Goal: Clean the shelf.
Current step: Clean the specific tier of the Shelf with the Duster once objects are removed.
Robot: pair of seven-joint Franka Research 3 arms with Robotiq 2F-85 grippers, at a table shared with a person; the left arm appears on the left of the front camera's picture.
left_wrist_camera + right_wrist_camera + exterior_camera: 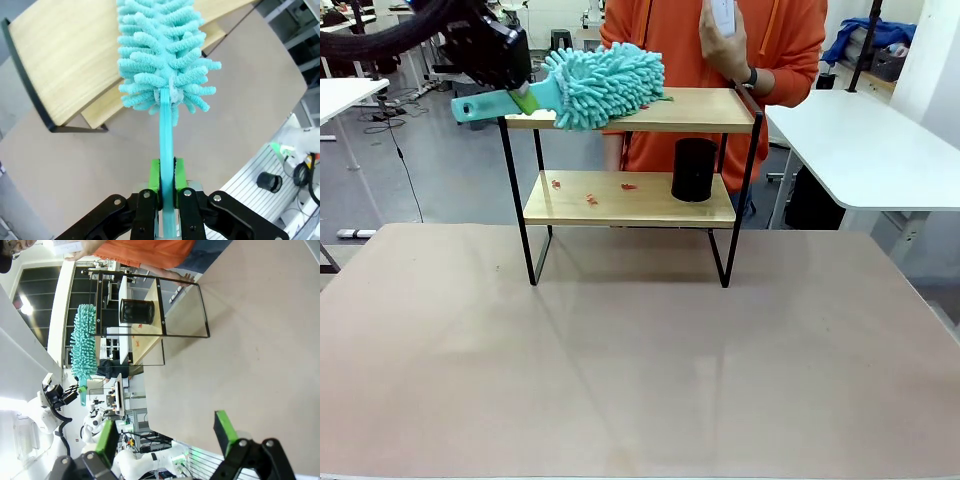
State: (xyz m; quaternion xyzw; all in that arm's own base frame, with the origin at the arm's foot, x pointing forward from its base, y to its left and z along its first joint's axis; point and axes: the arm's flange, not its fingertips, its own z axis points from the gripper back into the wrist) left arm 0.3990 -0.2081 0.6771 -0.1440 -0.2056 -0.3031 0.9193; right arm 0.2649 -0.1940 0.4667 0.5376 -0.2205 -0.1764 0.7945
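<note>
The shelf [705,108] stands at the far side of the table, two light wooden boards in a thin black frame. A teal fluffy duster [605,85] lies with its head on the left half of the top board. My left gripper [525,98] is shut on its handle just off the shelf's left end. The left wrist view shows the green pads [156,175] clamped on the handle, the duster [162,55] reaching over the top board [65,60]. Small red scraps [590,198] lie on the lower board. My right gripper [167,432] is open and holds nothing, away from the shelf [145,347].
A black mesh cup [695,170] stands on the right of the lower board. A person in an orange top stands behind the shelf, one hand [728,48] raised with a white object. White tables [860,140] flank the scene. The brown tabletop [640,360] stretches in front.
</note>
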